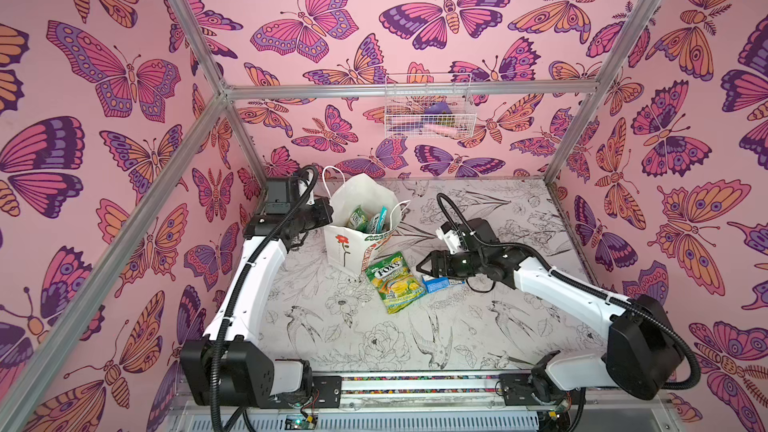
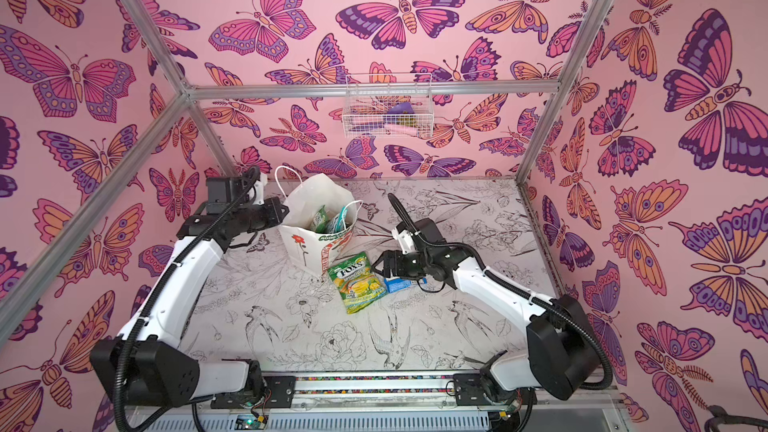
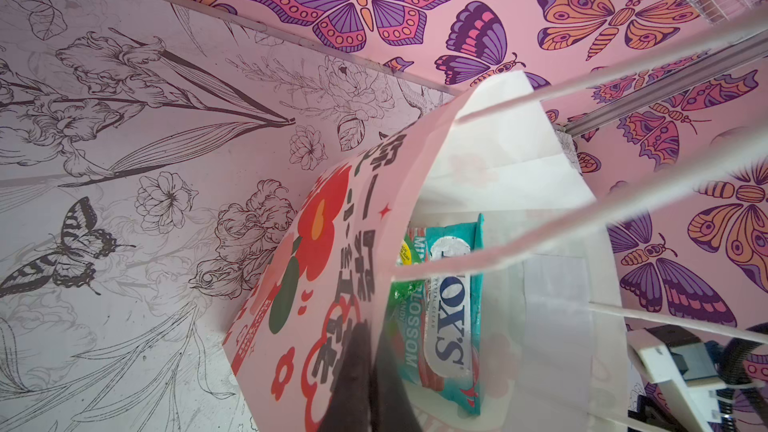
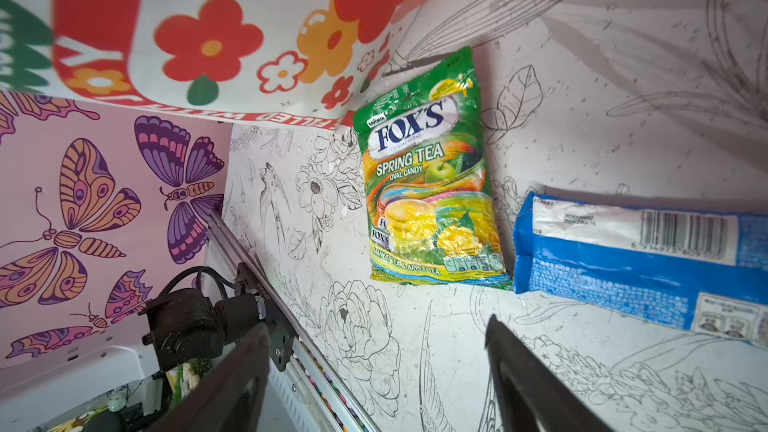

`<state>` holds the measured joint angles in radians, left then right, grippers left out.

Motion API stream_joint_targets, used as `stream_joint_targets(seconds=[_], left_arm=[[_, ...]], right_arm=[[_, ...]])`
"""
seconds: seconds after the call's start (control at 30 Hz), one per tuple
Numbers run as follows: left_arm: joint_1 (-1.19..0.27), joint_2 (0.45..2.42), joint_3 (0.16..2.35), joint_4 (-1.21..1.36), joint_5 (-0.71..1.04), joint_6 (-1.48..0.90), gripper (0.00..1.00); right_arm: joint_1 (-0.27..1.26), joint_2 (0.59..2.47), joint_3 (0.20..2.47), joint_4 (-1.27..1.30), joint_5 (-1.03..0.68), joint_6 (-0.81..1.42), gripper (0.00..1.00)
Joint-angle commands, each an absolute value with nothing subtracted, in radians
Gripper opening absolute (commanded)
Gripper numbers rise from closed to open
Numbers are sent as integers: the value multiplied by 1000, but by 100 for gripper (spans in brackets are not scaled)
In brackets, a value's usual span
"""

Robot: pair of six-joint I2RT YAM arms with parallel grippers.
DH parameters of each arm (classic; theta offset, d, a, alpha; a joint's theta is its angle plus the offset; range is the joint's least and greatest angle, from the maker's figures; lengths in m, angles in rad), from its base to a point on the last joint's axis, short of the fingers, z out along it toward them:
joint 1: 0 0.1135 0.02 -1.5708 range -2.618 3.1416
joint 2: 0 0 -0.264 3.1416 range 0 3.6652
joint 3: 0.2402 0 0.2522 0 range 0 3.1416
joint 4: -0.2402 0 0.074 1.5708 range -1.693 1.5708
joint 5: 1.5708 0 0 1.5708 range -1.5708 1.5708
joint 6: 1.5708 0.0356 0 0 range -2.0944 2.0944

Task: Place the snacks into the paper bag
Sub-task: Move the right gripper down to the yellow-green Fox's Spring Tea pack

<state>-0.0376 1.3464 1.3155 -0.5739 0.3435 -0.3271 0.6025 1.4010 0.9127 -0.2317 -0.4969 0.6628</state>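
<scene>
The white paper bag [image 1: 344,252] [image 2: 300,201] stands open at the back of the table, its flowered side towards my right wrist camera [image 4: 249,27]. My left gripper [image 1: 330,210] [image 3: 370,332] is shut on the bag's left wall, one finger outside and one inside. A teal FOX'S packet [image 3: 451,305] [image 1: 381,220] and a green one [image 1: 356,218] stand inside. A green-yellow FOX'S packet [image 1: 395,283] [image 2: 357,283] [image 4: 428,184] lies flat in front of the bag, a blue-white packet [image 1: 438,283] [image 4: 640,251] beside it. My right gripper [image 1: 424,268] [image 2: 380,270] [image 4: 374,336] hovers open just right of them, holding nothing.
A white wire basket [image 1: 428,112] [image 2: 388,112] with a few small items hangs on the back wall. Aluminium frame posts [image 1: 582,89] stand at the table's back corners. The bag's cord handles [image 3: 623,76] stick up above its mouth.
</scene>
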Motion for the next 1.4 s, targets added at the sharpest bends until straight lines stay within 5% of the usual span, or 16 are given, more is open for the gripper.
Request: stream_joint_targets(seconds=[0.0, 1.37], left_arm=[[-30, 1323, 1314, -517, 353, -333, 0], [-32, 1325, 1313, -517, 351, -333, 0]], right_arm=[[598, 1413, 857, -112, -518, 759, 82], [705, 1623, 557, 443, -422, 1158, 72]])
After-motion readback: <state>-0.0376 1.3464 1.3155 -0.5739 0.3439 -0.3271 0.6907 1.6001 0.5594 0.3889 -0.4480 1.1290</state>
